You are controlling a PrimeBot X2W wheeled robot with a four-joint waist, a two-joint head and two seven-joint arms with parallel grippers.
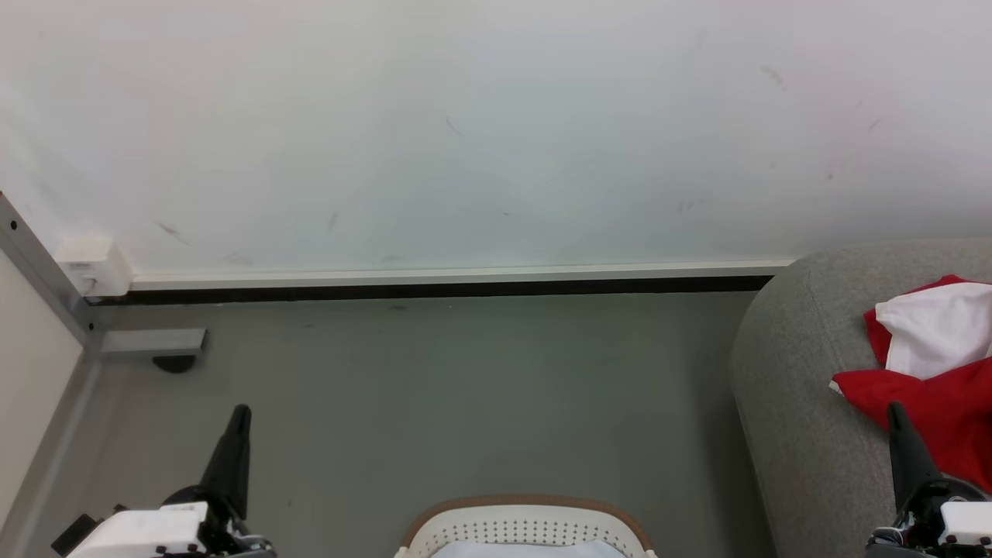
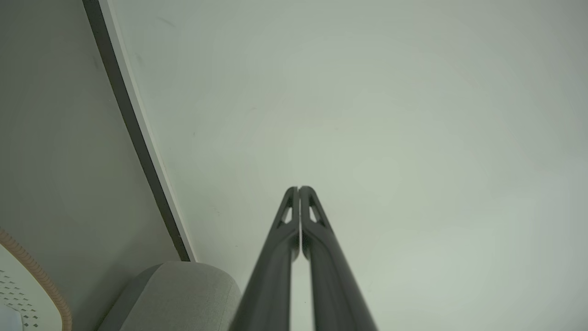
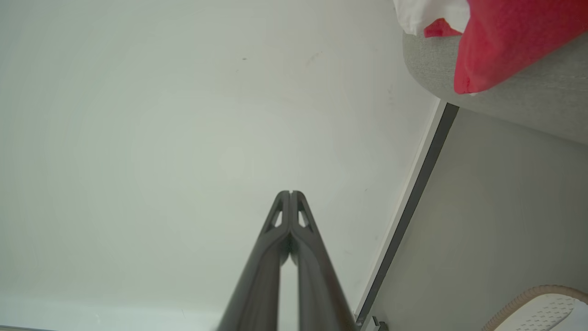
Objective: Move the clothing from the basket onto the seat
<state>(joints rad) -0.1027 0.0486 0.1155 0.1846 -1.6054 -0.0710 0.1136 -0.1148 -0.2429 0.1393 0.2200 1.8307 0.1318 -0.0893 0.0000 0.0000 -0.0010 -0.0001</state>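
Head view has the clothing (image 1: 938, 372) heaped on the seat (image 1: 790, 403), just inside its rounded edge; the basket (image 1: 527, 527) shows no red, so my left fingers (image 1: 232, 457) and right fingers (image 1: 905, 453) rest shut, empty.

- Pale, scuffed wall (image 1: 496, 132) at twelve o'clock.
- White skirting (image 1: 449, 275), dark gap beneath, crosses the centre.
- Grey-green floor (image 1: 434, 395) toward six.
- Grey metal frame (image 1: 46, 271) and small white box (image 1: 93, 267) at nine.
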